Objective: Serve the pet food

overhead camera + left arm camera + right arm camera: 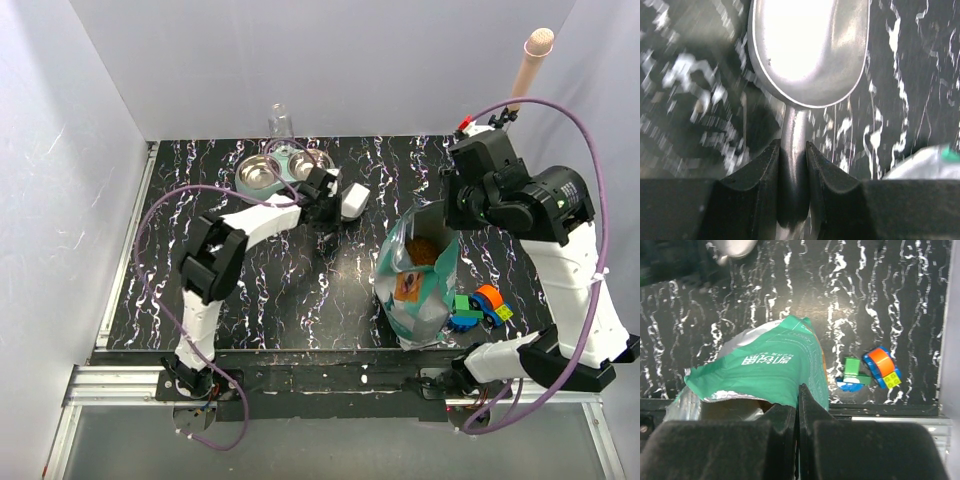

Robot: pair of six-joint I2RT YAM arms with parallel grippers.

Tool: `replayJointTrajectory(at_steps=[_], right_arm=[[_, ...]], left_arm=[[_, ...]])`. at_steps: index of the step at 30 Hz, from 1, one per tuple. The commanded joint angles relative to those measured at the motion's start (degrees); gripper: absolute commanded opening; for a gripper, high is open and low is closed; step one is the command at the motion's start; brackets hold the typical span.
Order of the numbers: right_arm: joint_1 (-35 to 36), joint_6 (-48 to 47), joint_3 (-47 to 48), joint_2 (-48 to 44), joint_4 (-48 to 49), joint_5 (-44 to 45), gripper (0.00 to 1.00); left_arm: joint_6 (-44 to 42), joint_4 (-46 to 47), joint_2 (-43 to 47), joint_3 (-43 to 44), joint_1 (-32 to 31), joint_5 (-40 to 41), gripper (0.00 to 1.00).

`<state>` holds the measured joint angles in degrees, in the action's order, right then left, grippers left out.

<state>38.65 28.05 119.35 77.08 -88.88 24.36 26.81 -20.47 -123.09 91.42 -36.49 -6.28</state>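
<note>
While the left arm stretches out over the black white-veined marbled tabletop (300, 290) in the top view, the left gripper (335, 205) holds a pale grey metal scoop (353, 199) just in front of the mint-green double steel bowl (285, 170). Over on the right, the brown kibble pet food (420, 250) lies heaped inside the open mouth of the upright teal-and-white bag (415, 300). The right gripper (458, 215) is at that bag's far rim, and a cluster of coloured toy blocks (482, 308) sits just beside the bag.

On to the left wrist view: the black fingers (765, 170) are pressed against both sides of the scoop's slim handle, a firm grip. The shiny scoop bowl (807, 50) points away over the tabletop.

Now the right wrist view: the fingers (780, 420) are clamped right together, with the bag's green rim (790, 390) pinched between them. The toy blocks (872, 370) lie close by. From here the kibble is mostly hidden behind the bag wall.
</note>
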Motion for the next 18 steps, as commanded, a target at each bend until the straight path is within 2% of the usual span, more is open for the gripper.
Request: replayJointTrajectory(at_steps=[1,6,9,14,16,18], right_arm=[[-5.5,-5.8,3.0,-2.3,7.6,3.6,0.01],[-14.6,-11.2,5.5,0.6,11.5,1.9,0.01],[-16.6,-14.6,8.4,2.6,13.1,3.2,0.01],[-16.1,-15.1,13.2,6.6,13.1,4.1,0.01],[-13.5,-13.4,14.9,9.1,12.2,3.4,0.01],[-8.0,-11.8,15.6,12.2,12.7,3.9,0.01]], left_arm=[[-2.3,-9.8,18.9,-6.4,0.5,5.4,0.0],[-1.1,-17.7,34.9,-17.5,1.9,10.8,0.0],[1.0,-21.8,42.9,-24.0,3.0,14.3,0.0],[4.9,-24.2,53.1,-32.1,3.6,18.1,0.0],[6.4,-26.0,54.3,-33.4,3.8,18.5,0.0],[7.5,-27.2,54.7,-34.3,3.8,18.9,0.0]])
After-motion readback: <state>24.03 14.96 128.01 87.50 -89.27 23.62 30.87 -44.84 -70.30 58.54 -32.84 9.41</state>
